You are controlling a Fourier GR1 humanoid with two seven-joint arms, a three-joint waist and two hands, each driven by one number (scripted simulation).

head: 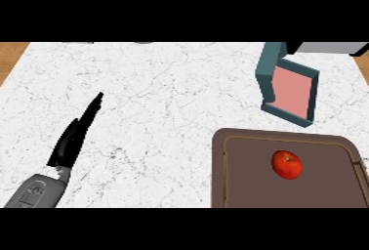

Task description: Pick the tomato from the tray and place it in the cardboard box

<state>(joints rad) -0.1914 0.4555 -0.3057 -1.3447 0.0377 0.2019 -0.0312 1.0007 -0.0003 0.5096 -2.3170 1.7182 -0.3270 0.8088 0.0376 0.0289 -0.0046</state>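
I see the tomato (287, 164) lying on the brown tray (245, 195) at the lower right of the white marble counter (166, 93), near the tray's middle from left to right. Beyond the tray, apart from it, sits the box (288, 88): teal walls, a pink floor, open on top, nothing in it. My left hand (75, 132) comes in from the lower left, fingers straight and together, holding nothing, well away from the tray. My right hand doesn't show.

Tomato (287, 164) on tray (238, 195), box (290, 87) behind.
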